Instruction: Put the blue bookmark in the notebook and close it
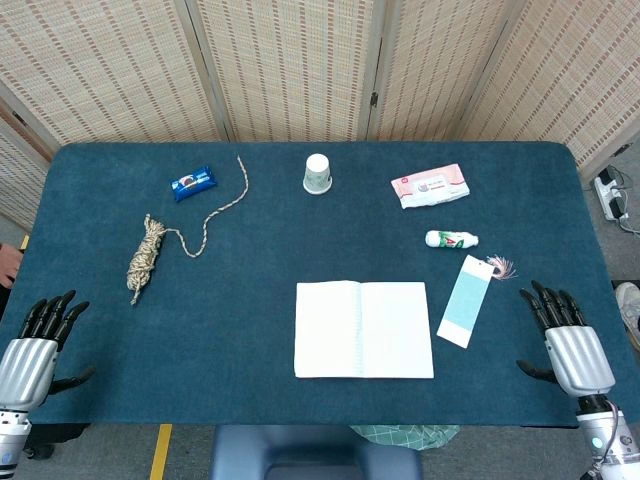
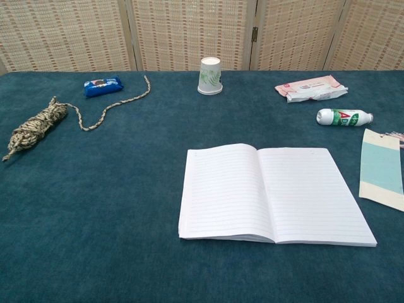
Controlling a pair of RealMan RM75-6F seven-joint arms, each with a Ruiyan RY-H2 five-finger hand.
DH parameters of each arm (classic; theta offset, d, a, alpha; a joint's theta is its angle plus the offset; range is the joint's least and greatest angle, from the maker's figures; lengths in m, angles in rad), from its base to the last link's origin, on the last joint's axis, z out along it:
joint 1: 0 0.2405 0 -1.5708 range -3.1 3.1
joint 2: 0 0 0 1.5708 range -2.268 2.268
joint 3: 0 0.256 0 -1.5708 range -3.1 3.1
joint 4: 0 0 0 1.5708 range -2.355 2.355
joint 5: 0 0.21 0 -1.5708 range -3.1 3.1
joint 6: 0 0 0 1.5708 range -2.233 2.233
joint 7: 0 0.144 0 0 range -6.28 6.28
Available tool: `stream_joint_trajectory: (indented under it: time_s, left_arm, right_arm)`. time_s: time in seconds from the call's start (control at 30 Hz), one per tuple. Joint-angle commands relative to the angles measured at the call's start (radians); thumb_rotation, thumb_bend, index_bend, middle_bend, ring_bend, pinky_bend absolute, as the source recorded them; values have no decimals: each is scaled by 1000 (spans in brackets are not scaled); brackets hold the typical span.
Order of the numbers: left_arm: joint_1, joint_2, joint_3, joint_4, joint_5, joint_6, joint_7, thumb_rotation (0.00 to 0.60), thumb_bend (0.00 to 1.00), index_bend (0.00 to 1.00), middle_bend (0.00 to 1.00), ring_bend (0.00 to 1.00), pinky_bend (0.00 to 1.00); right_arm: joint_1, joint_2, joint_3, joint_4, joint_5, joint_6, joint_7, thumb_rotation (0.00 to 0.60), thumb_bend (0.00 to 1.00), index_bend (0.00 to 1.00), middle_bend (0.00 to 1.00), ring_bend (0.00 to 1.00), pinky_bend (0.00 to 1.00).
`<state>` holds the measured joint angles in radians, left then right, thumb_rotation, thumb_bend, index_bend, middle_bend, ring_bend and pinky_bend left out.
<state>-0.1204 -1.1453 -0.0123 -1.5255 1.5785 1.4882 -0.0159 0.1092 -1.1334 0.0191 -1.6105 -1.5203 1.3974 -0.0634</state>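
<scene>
The notebook lies open and flat near the front middle of the table, blank lined pages up. Just right of it lies the blue bookmark, a pale blue card with a pink tassel at its far end, apart from the notebook. My right hand is held above the table's front right edge, fingers spread, holding nothing, a short way right of the bookmark. My left hand is held above the front left edge, fingers apart and empty. Neither hand shows in the chest view.
A small white bottle lies just beyond the bookmark. A wipes pack, a paper cup, a blue snack packet and a coiled rope occupy the far and left parts of the blue table.
</scene>
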Motion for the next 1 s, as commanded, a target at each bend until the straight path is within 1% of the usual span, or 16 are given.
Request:
stream_joint_trajectory:
  time_s: [0.03, 0.2, 0.3, 0.37, 0.43, 0.57, 0.63, 0.73, 0.9, 1.0]
  left_arm:
    - [0, 1, 0, -3, 0, 0, 1, 600, 173, 154, 55, 0, 0]
    - [-1, -1, 2, -2, -3, -4, -2, 600, 171, 153, 56, 0, 0]
    - [-6, -7, -3, 8, -16, -15, 0, 600, 171, 154, 56, 0, 0]
    - [-9, -12, -6, 12, -26, -26, 1, 600, 172, 154, 56, 0, 0]
    - [-10, -15, -9, 13, -36, -30, 3, 600, 171, 155, 56, 0, 0]
    - [-13, -21, -14, 20, -44, -35, 3, 600, 170, 166, 55, 0, 0]
    - [-15, -25, -16, 22, -52, -41, 4, 600, 171, 164, 55, 0, 0]
    - [-17, -29, -20, 27, -64, -49, 4, 600, 172, 177, 56, 0, 0]
    - [-19, -35, -24, 36, -73, -53, 2, 600, 170, 179, 56, 0, 0]
    - [-20, -37, -26, 40, -75, -54, -1, 600, 171, 200, 56, 0, 0]
  right_arm:
    - [3, -3, -1, 7, -2, -5, 1, 600, 0, 0, 0, 0, 0]
    - [20, 4, -15, 49, -11, -47, 25, 600, 0, 0, 0, 0, 0]
    - [59, 26, -21, 85, -38, -99, 62, 600, 4, 6, 0, 0, 0]
    - [102, 49, -19, 104, -48, -160, 68, 600, 22, 61, 0, 0, 0]
    - [151, 70, -16, 120, -49, -236, 54, 600, 53, 139, 0, 0, 0]
    - [236, 80, -5, 157, -25, -374, 23, 600, 94, 216, 0, 0, 0]
    - [267, 72, -2, 174, -16, -423, 16, 600, 98, 236, 0, 0, 0]
    - [306, 35, -6, 221, -20, -476, 22, 600, 99, 255, 0, 0, 0]
    - [350, -36, -15, 298, -35, -519, 62, 600, 102, 255, 0, 0, 0]
    - [370, -67, -20, 327, -42, -535, 80, 600, 123, 255, 0, 0, 0]
